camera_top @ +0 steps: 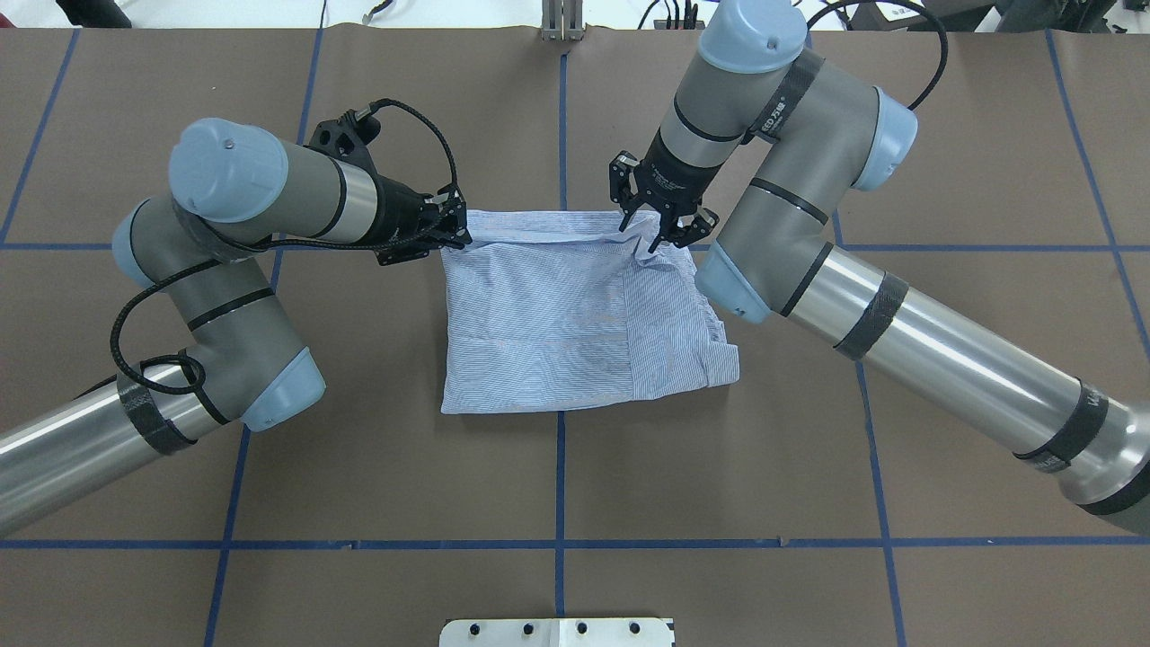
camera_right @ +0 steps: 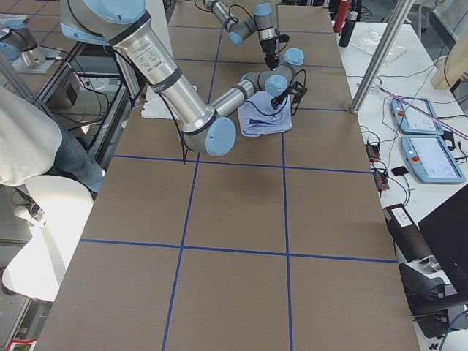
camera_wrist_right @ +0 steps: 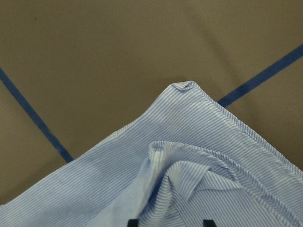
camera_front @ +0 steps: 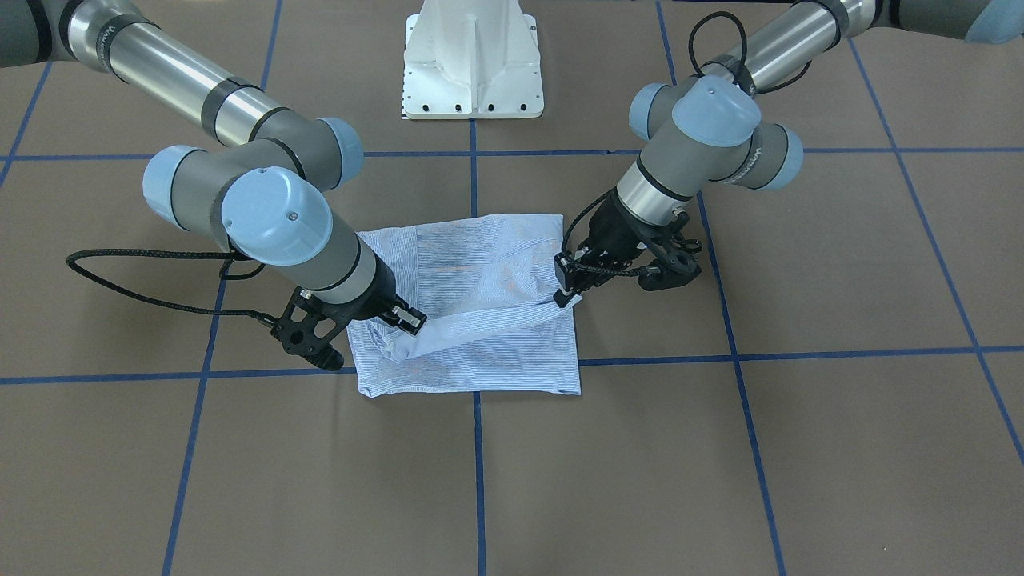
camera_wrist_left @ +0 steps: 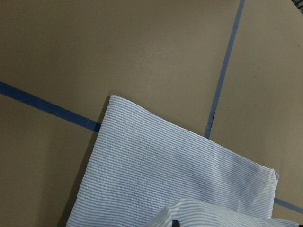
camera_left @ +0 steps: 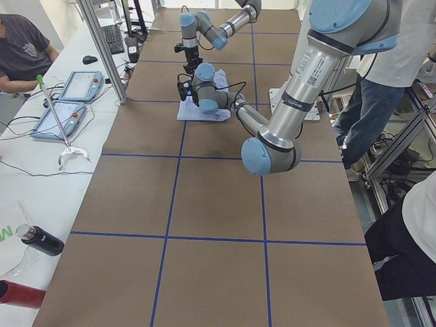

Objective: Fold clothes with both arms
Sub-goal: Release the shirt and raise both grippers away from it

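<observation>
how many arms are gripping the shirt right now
1. The left arm grips the shirt at the left end of its far edge; the right arm is letting go of the right end, with cloth stretched between them.

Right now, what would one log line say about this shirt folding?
shirt: partly folded on table | left gripper: shut on shirt's far edge | right gripper: letting go of same edge | edge lifted between them

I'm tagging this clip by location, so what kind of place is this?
Most likely a robotics lab: the left arm and right arm fold a shirt on a brown table gridded with blue tape, teach pendants lie on a side bench, and people stand by.
</observation>
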Tool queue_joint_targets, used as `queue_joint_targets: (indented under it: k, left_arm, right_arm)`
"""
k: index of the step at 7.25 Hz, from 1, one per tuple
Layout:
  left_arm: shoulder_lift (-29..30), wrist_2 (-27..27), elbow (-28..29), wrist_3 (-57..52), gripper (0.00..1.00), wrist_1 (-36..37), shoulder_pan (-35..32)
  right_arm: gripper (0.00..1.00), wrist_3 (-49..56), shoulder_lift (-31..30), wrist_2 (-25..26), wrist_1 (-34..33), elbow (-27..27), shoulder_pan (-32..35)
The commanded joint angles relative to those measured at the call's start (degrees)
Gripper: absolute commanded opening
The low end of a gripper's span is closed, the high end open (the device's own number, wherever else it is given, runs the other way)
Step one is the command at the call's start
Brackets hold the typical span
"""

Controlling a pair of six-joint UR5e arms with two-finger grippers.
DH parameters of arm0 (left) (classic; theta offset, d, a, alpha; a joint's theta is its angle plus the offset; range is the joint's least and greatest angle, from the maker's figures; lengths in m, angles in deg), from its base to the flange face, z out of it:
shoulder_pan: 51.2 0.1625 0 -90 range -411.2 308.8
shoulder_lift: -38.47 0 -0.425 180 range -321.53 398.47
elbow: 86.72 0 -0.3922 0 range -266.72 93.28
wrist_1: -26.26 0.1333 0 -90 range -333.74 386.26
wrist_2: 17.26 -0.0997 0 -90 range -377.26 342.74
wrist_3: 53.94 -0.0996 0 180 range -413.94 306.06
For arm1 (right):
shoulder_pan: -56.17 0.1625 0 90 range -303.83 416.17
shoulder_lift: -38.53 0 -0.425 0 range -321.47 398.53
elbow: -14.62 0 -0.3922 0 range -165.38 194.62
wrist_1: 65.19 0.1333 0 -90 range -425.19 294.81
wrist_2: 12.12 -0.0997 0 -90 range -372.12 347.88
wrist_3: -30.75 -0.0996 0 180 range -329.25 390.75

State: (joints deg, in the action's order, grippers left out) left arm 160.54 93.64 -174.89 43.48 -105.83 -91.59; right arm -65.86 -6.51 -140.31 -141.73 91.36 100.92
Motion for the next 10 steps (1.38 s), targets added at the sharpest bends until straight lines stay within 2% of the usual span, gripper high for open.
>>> queue_joint_targets:
  k: [1,4,5,6,7,8,10]
  left_arm:
    - [0.0,-1.0,1.1,0.0,0.99,0.2,-1.1]
    - [-0.3,-1.1,1.6,-0.3,0.99,0.9,-2.0]
    - [-0.9,-0.7,1.6,-0.8,0.99,1.0,-3.9]
    - [-2.4,-0.4,1.2,-4.0,0.99,2.2,-5.4]
    - [-3.2,0.5,0.8,-9.3,0.99,4.0,-7.8]
    - [-4.6,5.2,0.5,-17.5,0.99,5.1,-11.9]
    - [-9.0,12.5,0.6,-36.3,0.99,5.3,-21.8]
  right_arm:
    - [1.0,-0.4,-0.2,0.7,4.2,-0.5,0.9]
    - [1.0,0.0,0.0,1.5,4.8,4.2,0.8]
    - [1.0,2.6,-0.7,4.0,4.5,6.3,1.8]
    - [1.0,9.2,-1.9,4.0,2.7,6.5,4.8]
    - [1.0,17.7,-3.7,3.2,-1.7,7.3,8.9]
    - [1.0,29.2,-6.4,3.5,-8.2,9.9,11.7]
    - [1.0,56.1,-7.9,3.4,-20.2,10.4,19.1]
